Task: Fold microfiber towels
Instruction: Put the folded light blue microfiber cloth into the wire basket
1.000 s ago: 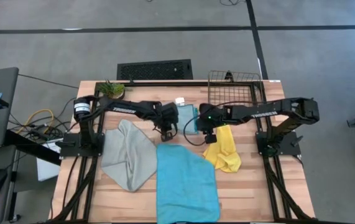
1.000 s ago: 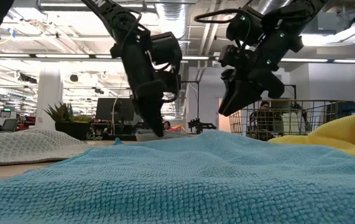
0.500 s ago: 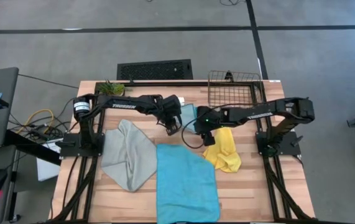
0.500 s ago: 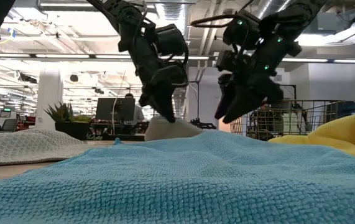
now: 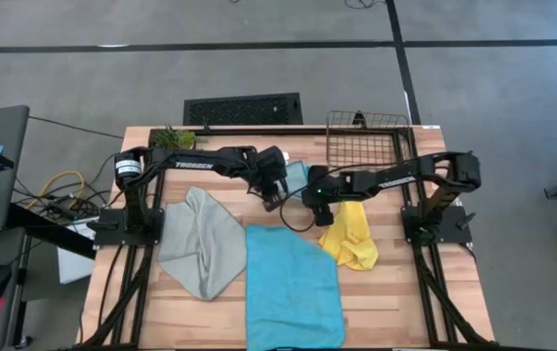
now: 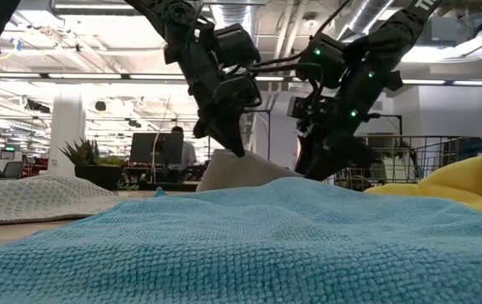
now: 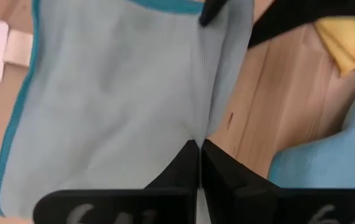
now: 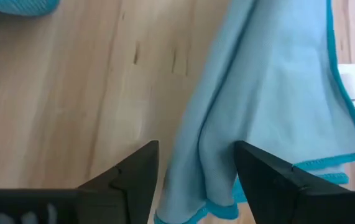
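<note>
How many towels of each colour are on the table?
pale blue towel: 1
cyan-blue towel: 1
grey-green towel: 1
yellow towel: 1
Total: 4 towels

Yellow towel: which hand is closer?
Right. The right hand, open, sits just beside the yellow towel at the pale blue towel; the left hand, shut on that towel's edge, is farther off.
</note>
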